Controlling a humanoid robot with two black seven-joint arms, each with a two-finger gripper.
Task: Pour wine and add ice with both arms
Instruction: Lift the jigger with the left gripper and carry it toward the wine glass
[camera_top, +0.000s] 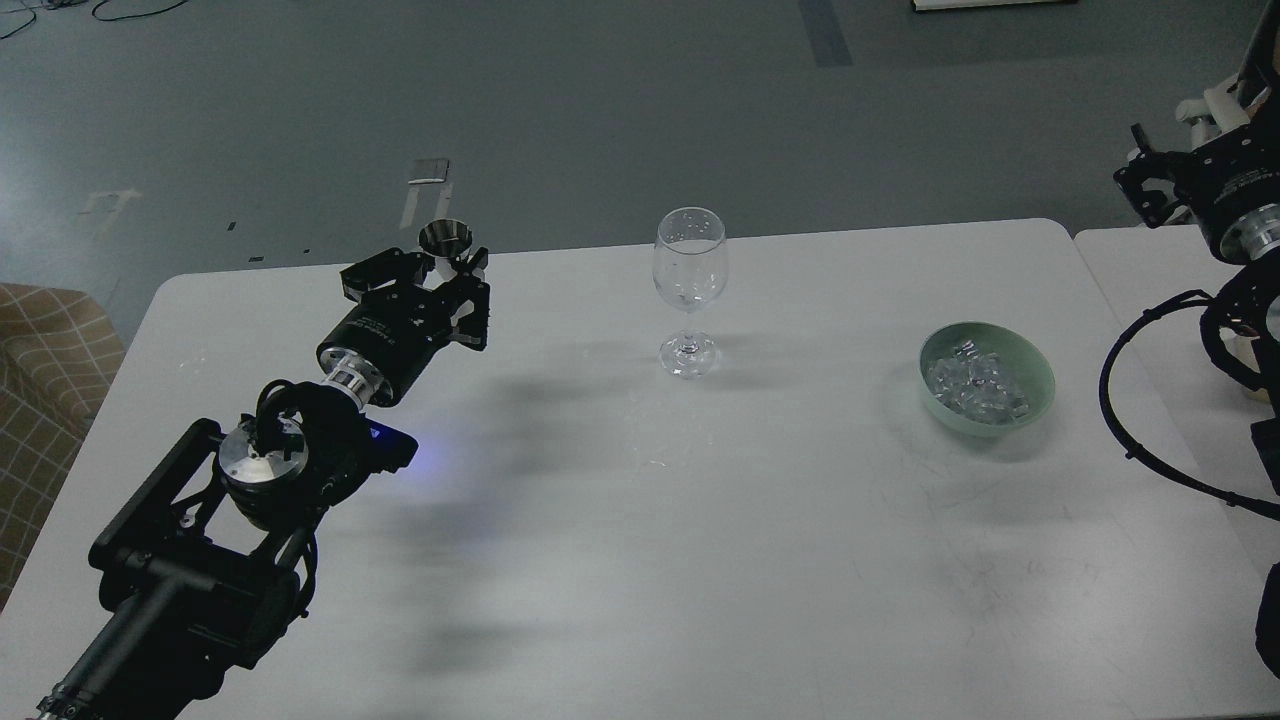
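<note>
A clear stemmed wine glass (690, 285) stands upright at the middle back of the white table (640, 520). A pale green bowl (1040, 375) at the right holds a heap of clear ice (975, 385). My left gripper (442, 270) is left of the glass and above the table. It is shut on a small shiny steel cup (445, 238), held upright with its mouth up. My right gripper (1145, 185) is at the far right edge, high and beyond the bowl; it is dark and its fingers cannot be told apart.
A second white table (1140, 290) adjoins on the right. A black cable loop (1115, 400) of the right arm hangs over the seam. A brown checked seat (45, 350) stands off the left edge. Grey floor lies beyond the far edge.
</note>
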